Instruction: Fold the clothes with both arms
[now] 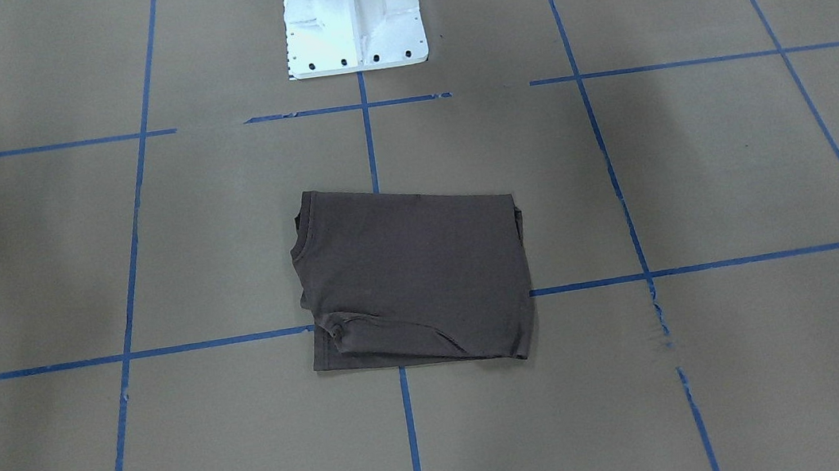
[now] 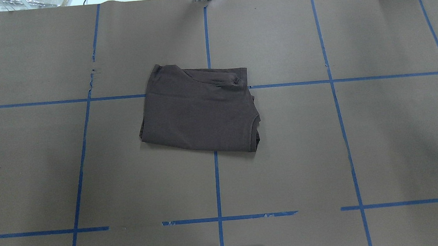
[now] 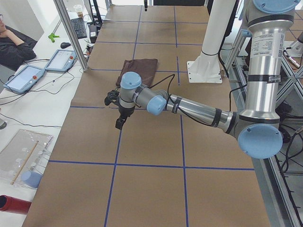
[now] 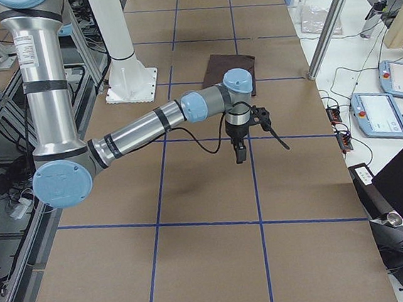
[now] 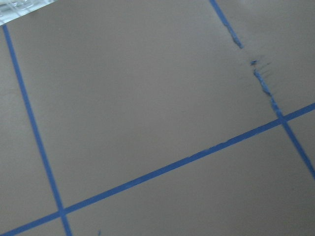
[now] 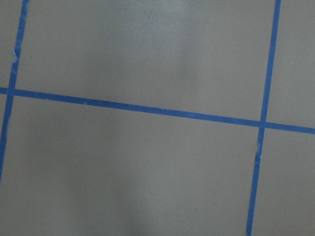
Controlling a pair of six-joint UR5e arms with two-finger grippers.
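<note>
Left gripper (image 3: 120,124) — hangs over bare table (image 1: 764,369), well out to the robot's left, nothing in it; its jaws are apart. Right gripper (image 4: 239,153) — the same, well out to the right. T-shirt (image 1: 416,276) — table centre, folded to a compact rectangle, one corner bunched. Step judged: folding essentially done. Next, if anything: pinch and flatten that corner.

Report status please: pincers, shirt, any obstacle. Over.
Left pincer, right pincer: both away from T-shirt, both open. T-shirt folded, lying flat. No obstacle seen near it.
</note>
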